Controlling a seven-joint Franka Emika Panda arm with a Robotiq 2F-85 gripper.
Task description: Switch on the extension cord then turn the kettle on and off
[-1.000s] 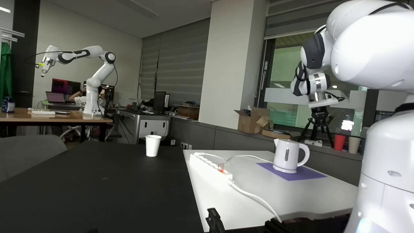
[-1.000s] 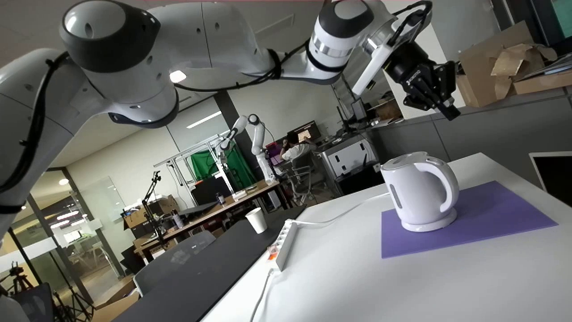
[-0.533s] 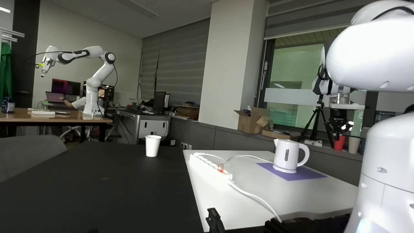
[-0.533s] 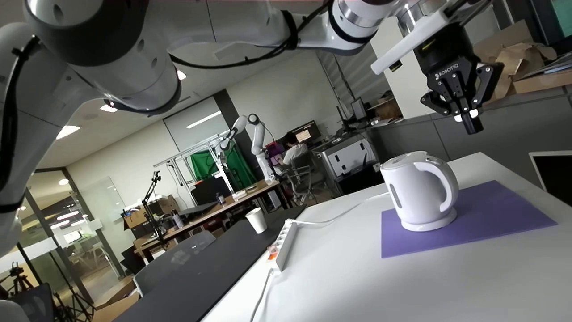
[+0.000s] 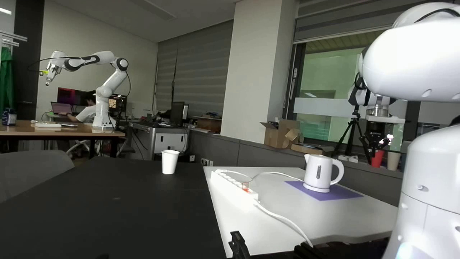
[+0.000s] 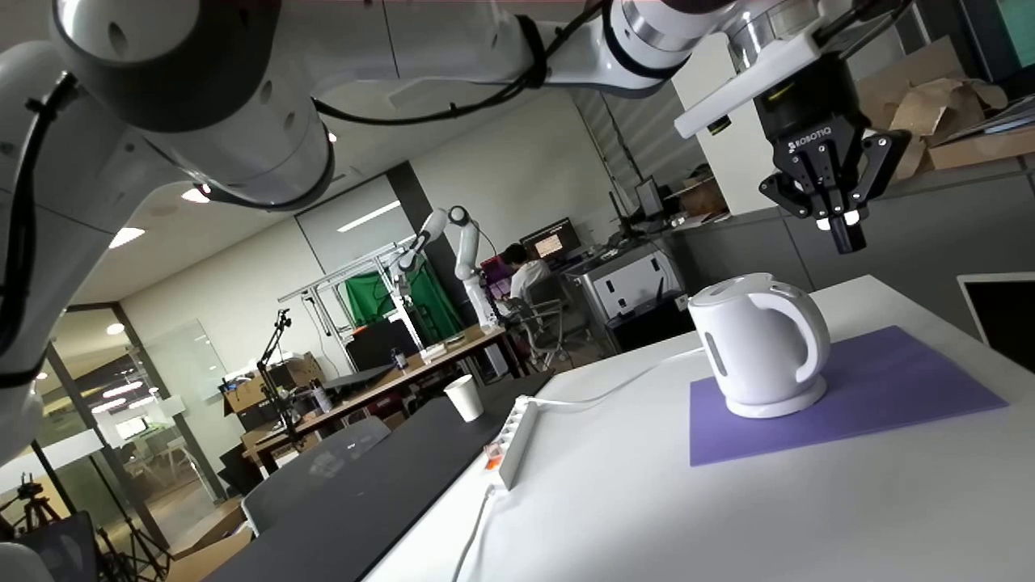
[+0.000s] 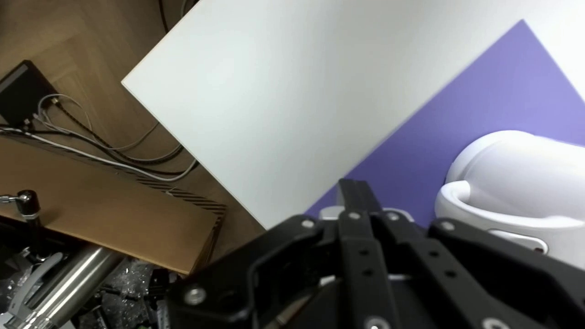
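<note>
The white kettle [image 5: 326, 171] stands upright on its base on a purple mat [image 5: 343, 194]; it also shows in an exterior view [image 6: 748, 347] and at the right of the wrist view [image 7: 544, 178], handle toward my gripper. The extension cord [image 5: 230, 185], a long white strip with a red-orange switch [image 5: 245, 187], lies along the white table's edge; it also shows in an exterior view [image 6: 517, 444]. It is out of the wrist view. My gripper [image 6: 847, 238] points down, shut and empty, above and beyond the kettle's handle side. Its fingertips [image 7: 358, 192] meet in the wrist view.
A white cup [image 5: 169, 162] stands on the black table [image 5: 118, 201]. A white cable [image 6: 606, 398] runs from the strip behind the kettle. A wall and sill with cardboard boxes [image 6: 897, 121] stand behind the gripper. The white table's corner [image 7: 137, 82] shows in the wrist view.
My gripper has swung from a slanted pose to pointing down and moved lower, toward the kettle's handle side, with a slight further drop since half a second ago. Kettle and strip have not moved.
</note>
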